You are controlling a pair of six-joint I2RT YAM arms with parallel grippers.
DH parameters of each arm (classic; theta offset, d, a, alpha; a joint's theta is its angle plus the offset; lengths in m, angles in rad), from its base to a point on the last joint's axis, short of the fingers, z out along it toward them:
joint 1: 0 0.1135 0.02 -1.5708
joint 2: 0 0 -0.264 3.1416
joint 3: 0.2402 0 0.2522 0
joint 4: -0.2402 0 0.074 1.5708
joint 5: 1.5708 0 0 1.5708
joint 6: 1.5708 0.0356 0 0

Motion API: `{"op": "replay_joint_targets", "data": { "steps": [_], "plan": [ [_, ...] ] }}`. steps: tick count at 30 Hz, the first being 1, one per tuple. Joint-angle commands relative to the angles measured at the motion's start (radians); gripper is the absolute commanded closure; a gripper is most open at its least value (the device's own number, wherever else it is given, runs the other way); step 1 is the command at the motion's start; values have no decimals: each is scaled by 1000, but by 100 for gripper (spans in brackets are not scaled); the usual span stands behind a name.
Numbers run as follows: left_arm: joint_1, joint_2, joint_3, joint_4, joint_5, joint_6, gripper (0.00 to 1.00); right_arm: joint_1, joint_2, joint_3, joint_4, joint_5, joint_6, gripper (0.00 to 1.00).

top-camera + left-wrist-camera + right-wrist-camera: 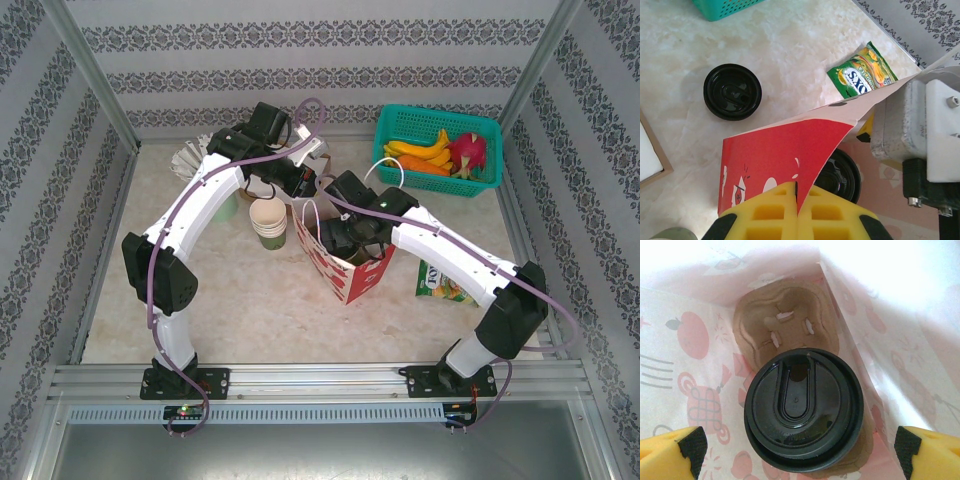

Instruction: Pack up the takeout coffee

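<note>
A red paper bag (345, 268) stands open mid-table. My left gripper (799, 200) is shut on its top edge (790, 150), the yellow pads pinching the red paper. Inside the bag a coffee cup with a black lid (802, 407) sits in one hole of a brown cardboard carrier (785, 315); the other hole is empty. My right gripper (800, 447) hangs inside the bag above that cup, open, its fingers (692, 445) wide of the lid on either side. The same lid (842, 175) peeks past the bag edge. Another black lid (732, 91) rests on the table; I cannot tell whether a cup is under it.
A stack of unlidded cups (268, 220) stands left of the bag. A teal basket (400, 125) of fruit sits at the back right. A green snack packet (445, 285) lies right of the bag. The right arm's wrist (920, 140) crowds the bag mouth.
</note>
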Motion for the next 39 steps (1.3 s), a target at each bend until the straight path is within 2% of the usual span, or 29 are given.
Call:
{"op": "replay_joint_targets", "data": {
  "steps": [1,39],
  "plan": [
    [2,-3,6,-9,2,20,100,12,-28,31,-25,33,-8,2],
    [2,4,4,-4,-7,10,100,25,-68,18,-24,31,-51,2]
  ]
}}
